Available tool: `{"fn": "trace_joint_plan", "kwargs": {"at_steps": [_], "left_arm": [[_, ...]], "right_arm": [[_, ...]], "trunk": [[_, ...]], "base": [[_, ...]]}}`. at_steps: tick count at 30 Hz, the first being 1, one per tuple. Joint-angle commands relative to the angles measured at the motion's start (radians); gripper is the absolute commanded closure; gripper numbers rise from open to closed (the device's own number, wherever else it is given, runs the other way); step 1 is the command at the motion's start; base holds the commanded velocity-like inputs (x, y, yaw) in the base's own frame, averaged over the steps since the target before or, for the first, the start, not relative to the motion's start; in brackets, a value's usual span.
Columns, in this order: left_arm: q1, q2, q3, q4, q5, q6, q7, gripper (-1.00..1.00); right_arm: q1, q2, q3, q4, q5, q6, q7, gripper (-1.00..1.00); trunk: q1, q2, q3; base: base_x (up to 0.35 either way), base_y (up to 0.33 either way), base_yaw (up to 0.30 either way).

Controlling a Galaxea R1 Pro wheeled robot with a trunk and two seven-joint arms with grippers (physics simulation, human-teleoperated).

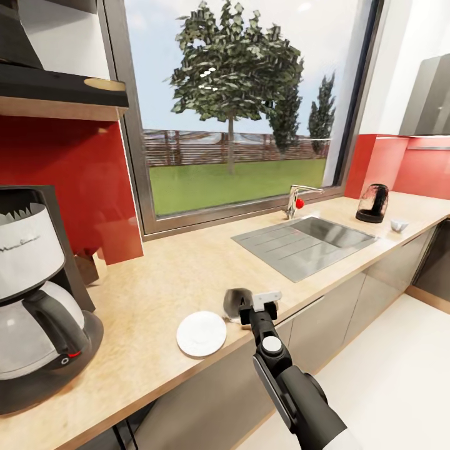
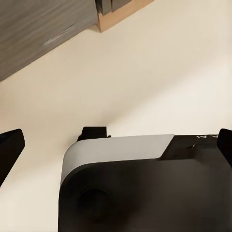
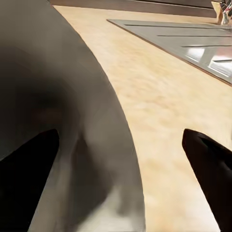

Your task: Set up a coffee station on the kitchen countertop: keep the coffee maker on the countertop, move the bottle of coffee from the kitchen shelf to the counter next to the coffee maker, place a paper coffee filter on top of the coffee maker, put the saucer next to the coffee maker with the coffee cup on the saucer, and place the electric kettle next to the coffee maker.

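1. Our right gripper hangs at the front edge of the kitchen countertop, its arm reaching up from below in the head view
2. A grey, rounded thing sits right at its fingertips; we take it for the coffee cup, though it renders dark and we cannot make out a handle
3. In the right wrist view the cup looms very close, one dark finger lying across its wall and the other finger well off to the far side over bare wood-grain
4. So the jaws stand wide; we cannot tell whether the near finger actually presses the cup, and nothing is clamped between them
5. Just to the gripper's left lies the saucer, flat on the worktop near the front edge, apart from the cup
6. Further left of the gripper stands the coffee maker, with a white paper coffee filter showing at its open top
7. Beyond the gripper and to its right is the sink with its tap
8. Well past the sink stands the electric kettle, beside a small pale object too small to tell
9. The dark kitchen shelf hangs above the coffee maker
10. Our left gripper shows as two dark fingertips set far apart over a pale floor and the robot's own body, holding nothing
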Motion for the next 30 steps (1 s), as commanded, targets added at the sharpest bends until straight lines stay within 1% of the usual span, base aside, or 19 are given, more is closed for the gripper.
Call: {"fn": "trace_joint_plan", "kwargs": {"at_steps": [1,30], "left_arm": [[0.0,0.0,0.0,-0.001,0.0,-0.002,0.001,-1.0],[0.0,0.0,0.0,-0.001,0.0,-0.002,0.0,-1.0]], "right_arm": [[-0.001,0.0,0.002,-0.001,-0.001,0.007,-0.006,1.0],[-0.001,0.0,0.002,-0.001,-0.001,0.007,-0.006,1.0]], "trunk": [[0.0,-0.001,-0.001],[0.0,-0.001,-0.001]], "base": [[0.0,0.0,0.0],[0.0,0.0,0.0]]}}
